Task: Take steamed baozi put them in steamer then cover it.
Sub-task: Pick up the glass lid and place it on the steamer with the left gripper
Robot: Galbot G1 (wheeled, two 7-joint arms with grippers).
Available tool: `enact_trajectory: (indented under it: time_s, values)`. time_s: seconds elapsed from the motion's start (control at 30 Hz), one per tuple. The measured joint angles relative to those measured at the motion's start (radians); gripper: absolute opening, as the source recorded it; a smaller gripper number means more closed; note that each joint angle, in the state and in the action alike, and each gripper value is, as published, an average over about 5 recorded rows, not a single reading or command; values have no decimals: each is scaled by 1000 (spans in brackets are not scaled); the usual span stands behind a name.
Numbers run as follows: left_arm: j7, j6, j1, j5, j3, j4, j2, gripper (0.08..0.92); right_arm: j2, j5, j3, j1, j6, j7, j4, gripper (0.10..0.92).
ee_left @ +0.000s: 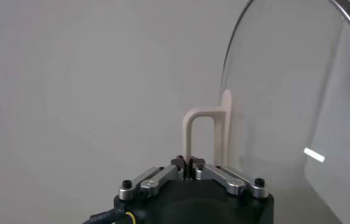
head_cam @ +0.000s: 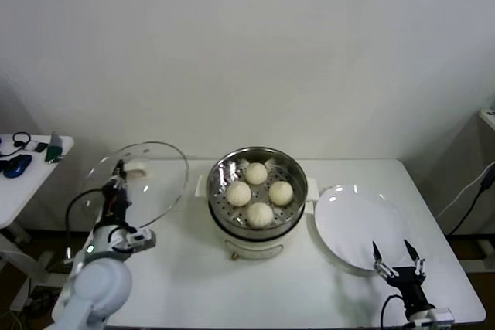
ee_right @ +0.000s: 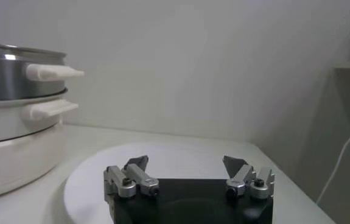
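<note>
White table, steamer at centre, white plate just beside

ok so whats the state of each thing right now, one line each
steamed baozi: all four inside the steamer
steamer: uncovered, on the table
cover: held up, tilted, left of the steamer
left gripper: shut on the cover's handle
right gripper: open, empty, by the plate
plate: empty

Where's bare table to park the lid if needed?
Bare table in front, between the left gripper holding the lid and the steamer. Right side is crowded: plate sits beside the steamer, right gripper open at its near edge. Steamer holds four buns.
</note>
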Motion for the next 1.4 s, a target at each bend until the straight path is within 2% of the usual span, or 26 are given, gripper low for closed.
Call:
enact_trajectory:
  time_s: [0.23,0.7,1.1,1.4]
  values:
    - [88,98,-102,73,181,-44,-38,149,-3,3,-10,9,18,-1,-16,823]
    - [190,161,-269,268,450,55,-246,149,-20,14,-4,7,45,2,-38,823]
    - [211,161,-304,418,538,190,-419,149,-14,16,1,4,56,2,-45,823]
    - [212,160,-308,490,547,269,-485,149,-14,18,3,5,66,4,-54,823]
